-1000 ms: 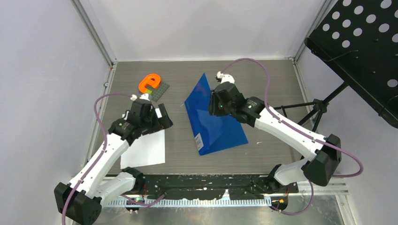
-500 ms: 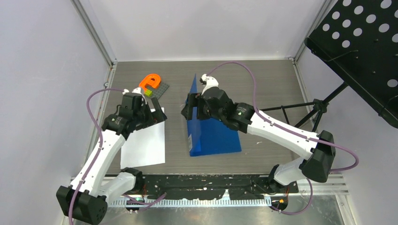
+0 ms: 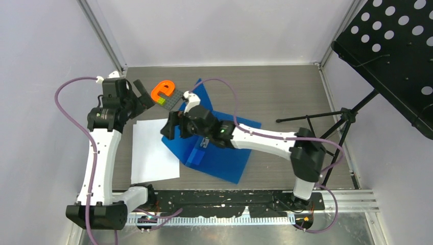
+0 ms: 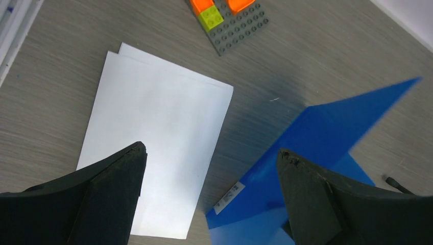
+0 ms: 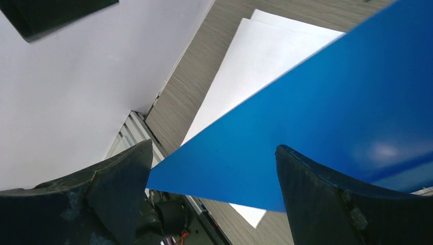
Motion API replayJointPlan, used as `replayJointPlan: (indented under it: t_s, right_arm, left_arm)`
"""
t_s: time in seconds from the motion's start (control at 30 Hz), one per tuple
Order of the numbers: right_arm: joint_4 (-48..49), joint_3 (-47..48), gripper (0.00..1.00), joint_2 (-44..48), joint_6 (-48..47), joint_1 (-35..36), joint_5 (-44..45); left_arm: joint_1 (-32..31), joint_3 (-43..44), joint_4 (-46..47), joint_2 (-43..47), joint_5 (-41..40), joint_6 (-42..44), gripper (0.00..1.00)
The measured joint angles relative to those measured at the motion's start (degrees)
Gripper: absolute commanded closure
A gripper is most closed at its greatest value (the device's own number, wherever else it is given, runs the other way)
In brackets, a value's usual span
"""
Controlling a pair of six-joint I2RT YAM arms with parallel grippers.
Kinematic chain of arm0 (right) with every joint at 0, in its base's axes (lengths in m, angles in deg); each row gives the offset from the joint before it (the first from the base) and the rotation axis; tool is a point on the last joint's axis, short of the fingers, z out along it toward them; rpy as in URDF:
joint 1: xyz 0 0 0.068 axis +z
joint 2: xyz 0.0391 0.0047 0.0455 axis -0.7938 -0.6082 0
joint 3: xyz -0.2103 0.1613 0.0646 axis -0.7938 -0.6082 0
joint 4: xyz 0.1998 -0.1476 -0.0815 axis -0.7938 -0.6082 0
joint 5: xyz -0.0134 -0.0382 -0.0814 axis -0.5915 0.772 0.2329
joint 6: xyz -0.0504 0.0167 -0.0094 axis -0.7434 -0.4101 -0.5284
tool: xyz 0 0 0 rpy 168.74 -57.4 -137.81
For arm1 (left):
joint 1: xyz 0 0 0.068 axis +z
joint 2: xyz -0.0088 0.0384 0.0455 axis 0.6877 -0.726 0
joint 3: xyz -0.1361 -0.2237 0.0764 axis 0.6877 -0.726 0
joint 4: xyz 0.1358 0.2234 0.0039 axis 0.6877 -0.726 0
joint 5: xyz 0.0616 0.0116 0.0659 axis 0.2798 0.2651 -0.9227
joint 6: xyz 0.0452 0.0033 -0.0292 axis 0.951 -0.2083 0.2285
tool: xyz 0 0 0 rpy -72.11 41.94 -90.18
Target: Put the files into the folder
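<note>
In the middle of the bench [image 3: 286, 92], the one blue folder [image 3: 230, 158] is lying with a leaf tilting up at its left side. That side is reaching the right edge of the files [image 3: 150, 153], which are resting flat at the near left (whether the two are overlapping is hard to tell).

The right tool [image 3: 172, 128] is hanging over that edge with its fingers spread wide. In its wrist view the raised leaf is crossing the gap between them, but nothing is being pinched. The left tool [image 3: 140, 93] is hovering at the far left, spread equally wide and carrying nothing.

Judging from this, opening the folder is the step in hand, and no sheet is lying inside yet. The next move is probably calling for the cover to be kept open while the left tool is coming down on the paper's edge and sliding it right; thin sheets lying flat are likely going to resist lifting.

Counting: one folder, two sheets showing by their offset corners, and two tools.
</note>
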Motion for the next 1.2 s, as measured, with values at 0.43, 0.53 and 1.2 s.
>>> replayJointPlan:
  t_s: [0.43,0.53,1.2]
  right_arm:
    - [6.5,0.3,0.05,-10.8,-1.4,0.9,-0.8]
    - [8.6,-7.0,0.05,-10.8,-0.2,-1.0,-2.4]
    - [14.8,-16.2,0.07,3.0,4.3,-10.6,-6.2]
  left_arm:
    - [0.5,-1.6,2.4,-1.2,5.6,3.1,0.09]
    - [0.4,-5.1,3.3,-2.2,8.5,3.9,0.09]
    - [-11.3,-12.7,17.3,-34.0,12.5,-1.2,0.59]
